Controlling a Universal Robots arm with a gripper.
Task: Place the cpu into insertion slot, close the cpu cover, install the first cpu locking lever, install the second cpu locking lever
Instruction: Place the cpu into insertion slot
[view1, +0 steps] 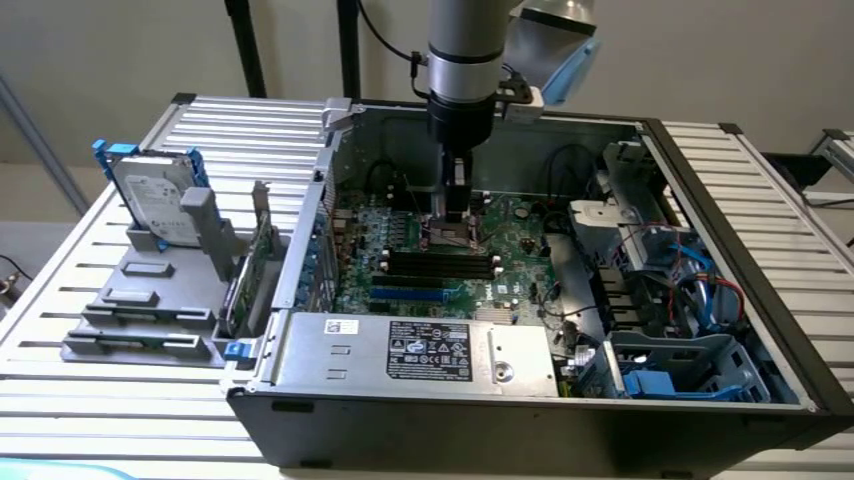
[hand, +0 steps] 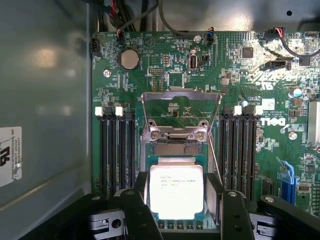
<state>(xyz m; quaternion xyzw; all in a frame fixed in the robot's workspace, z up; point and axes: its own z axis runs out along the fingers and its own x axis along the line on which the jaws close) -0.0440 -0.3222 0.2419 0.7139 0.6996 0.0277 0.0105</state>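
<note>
Jaws closed on the cpu (hand: 176, 187), with one of the two black fingers (hand: 135, 217) against each of two opposite edges. The single cpu is a flat square chip with a brightly lit silver-grey top, a few printed lines and a thin green rim. It hangs level just over the insertion slot (hand: 172, 148) and is not seated. A strip of the slot's contact field shows beyond the chip's far edge.

The cpu cover (hand: 180, 94), one thin silvery frame, stands raised from its hinge at the slot's far edge, and the green board (hand: 200, 65) shows through its square window. One thin wire lever (hand: 215, 160) runs along one side of the slot. Long black memory slots (hand: 106, 150) lie on two sides of the slot, with four white clips showing, two per side. One round coin battery (hand: 129, 59) sits near a corner of the board.

Seen from outside, the arm (view1: 467, 60) reaches straight down into one open computer case (view1: 534, 430), to about the board's middle. A labelled silver power supply (view1: 414, 350) lies along the case's near wall. The case rests on a slatted metal desk (view1: 214, 120). Near the desk's edge at the exterior view's left, one hard drive (view1: 150, 195) stands upright in a grey holder (view1: 147, 300).
</note>
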